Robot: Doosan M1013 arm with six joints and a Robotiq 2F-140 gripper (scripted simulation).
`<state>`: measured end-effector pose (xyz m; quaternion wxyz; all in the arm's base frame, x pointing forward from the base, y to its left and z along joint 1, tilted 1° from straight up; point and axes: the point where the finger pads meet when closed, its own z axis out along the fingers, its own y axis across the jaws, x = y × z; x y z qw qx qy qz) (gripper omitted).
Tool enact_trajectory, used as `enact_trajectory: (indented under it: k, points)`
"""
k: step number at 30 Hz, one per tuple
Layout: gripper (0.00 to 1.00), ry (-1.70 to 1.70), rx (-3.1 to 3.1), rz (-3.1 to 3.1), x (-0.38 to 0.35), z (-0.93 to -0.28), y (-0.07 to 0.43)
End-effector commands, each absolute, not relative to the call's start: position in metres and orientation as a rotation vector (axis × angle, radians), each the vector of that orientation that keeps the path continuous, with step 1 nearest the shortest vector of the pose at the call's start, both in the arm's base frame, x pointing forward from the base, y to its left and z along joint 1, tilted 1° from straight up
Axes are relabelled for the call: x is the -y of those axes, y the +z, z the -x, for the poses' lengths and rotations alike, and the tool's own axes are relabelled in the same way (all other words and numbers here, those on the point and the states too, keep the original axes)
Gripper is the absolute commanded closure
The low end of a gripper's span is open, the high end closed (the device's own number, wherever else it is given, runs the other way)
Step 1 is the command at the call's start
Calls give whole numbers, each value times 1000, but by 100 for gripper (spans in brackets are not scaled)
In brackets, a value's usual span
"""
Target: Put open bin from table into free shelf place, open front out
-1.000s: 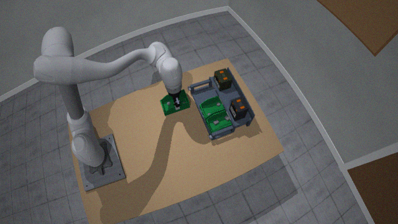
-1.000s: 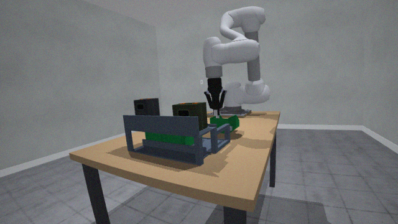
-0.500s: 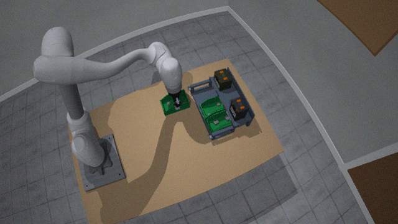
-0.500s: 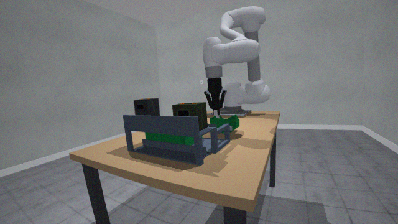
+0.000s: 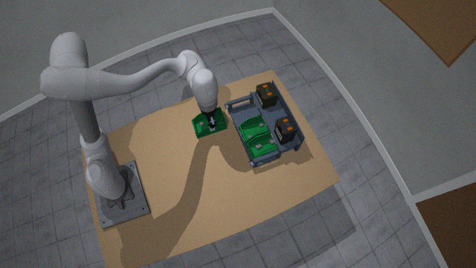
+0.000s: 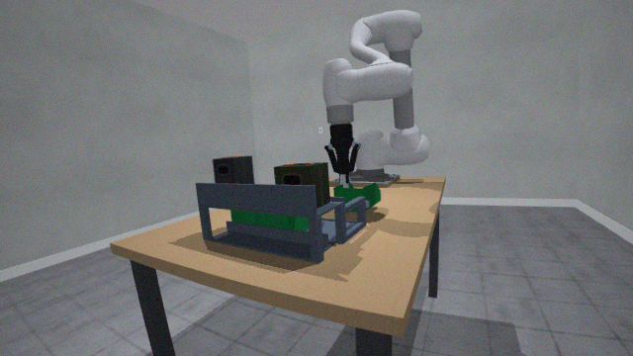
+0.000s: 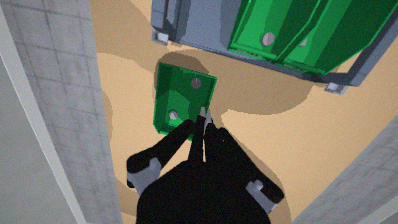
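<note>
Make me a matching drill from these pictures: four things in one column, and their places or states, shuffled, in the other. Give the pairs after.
Things:
1. hand
2. lone green bin
3. two green bins
4. dark boxes

Places or states:
A. side by side in the shelf's row
B. on the shelf's upper board
C. shut on a bin's wall
D. in front of the shelf, holding two small grey parts

Pairs: 1-C, 2-D, 3-A, 4-B
</note>
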<state>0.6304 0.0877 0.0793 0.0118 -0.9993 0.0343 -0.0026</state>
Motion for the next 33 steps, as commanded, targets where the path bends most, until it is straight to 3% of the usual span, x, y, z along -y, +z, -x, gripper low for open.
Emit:
enact_trajectory:
  k: [1, 33]
  points:
    - [100, -8, -107, 3116, -88, -631, 79]
    - [100, -8, -107, 3116, -85, -670, 80]
